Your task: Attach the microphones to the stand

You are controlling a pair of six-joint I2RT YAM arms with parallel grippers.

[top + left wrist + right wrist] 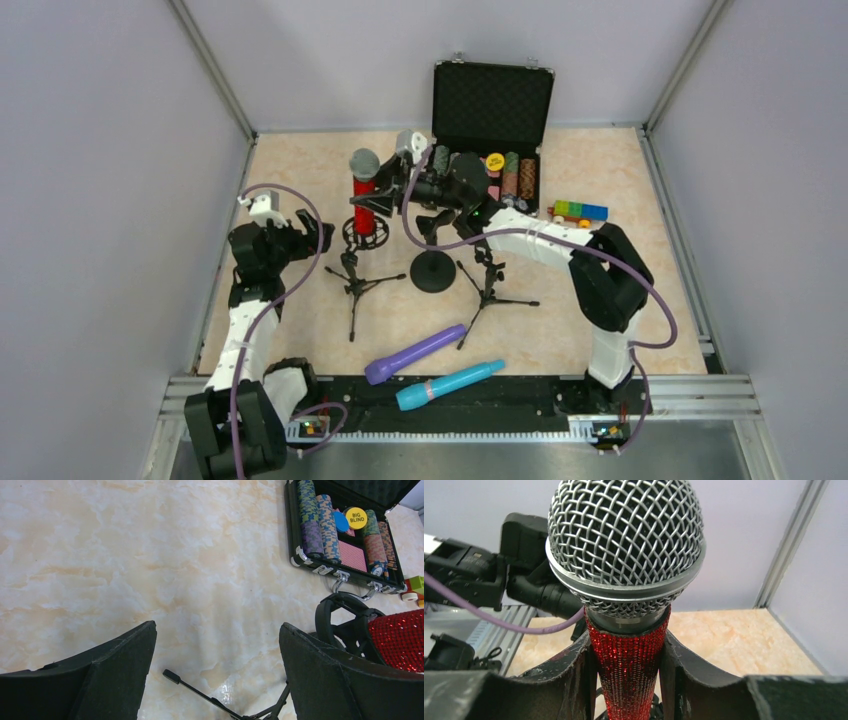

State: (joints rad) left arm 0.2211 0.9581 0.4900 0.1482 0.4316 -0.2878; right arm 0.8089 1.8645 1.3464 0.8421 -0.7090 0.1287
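The glittery red microphone (363, 192) with its silver mesh head (624, 545) stands upright, its lower end at the black ring mount (365, 235) of the left tripod stand (352, 280). My right gripper (629, 652) is shut on its red body (629, 675), reaching in from the right (388, 200). My left gripper (316, 236) hangs open just left of the stand, nothing between its fingers (115, 670); the red microphone (400, 637) and ring (345, 625) show at its right. The purple microphone (415, 353) and the turquoise one (450, 385) lie near the front edge.
A round-base stand (433, 272) and a second tripod stand (488, 285) sit mid-table under my right arm. An open black case of poker chips (490, 130) stands at the back, with coloured blocks (578, 211) to its right. A tripod leg (200, 692) lies below my left fingers.
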